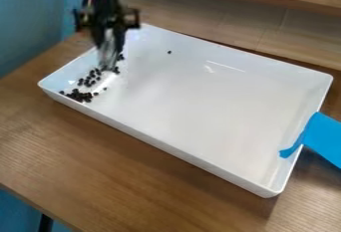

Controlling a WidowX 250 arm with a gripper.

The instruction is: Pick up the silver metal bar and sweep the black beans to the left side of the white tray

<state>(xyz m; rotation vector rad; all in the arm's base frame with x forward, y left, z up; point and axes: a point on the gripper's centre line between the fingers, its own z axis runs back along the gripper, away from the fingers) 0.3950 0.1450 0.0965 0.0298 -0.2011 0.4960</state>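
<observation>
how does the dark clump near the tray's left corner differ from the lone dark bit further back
The dark clump is many bits crowded together; the lone bit is single, with bare tray around it. The clump lies by the tray's near wall, the lone bit towards the back wall. In the picture, the clump is below the hand, the lone bit to its right. Both are dark and inside the white tray.
</observation>
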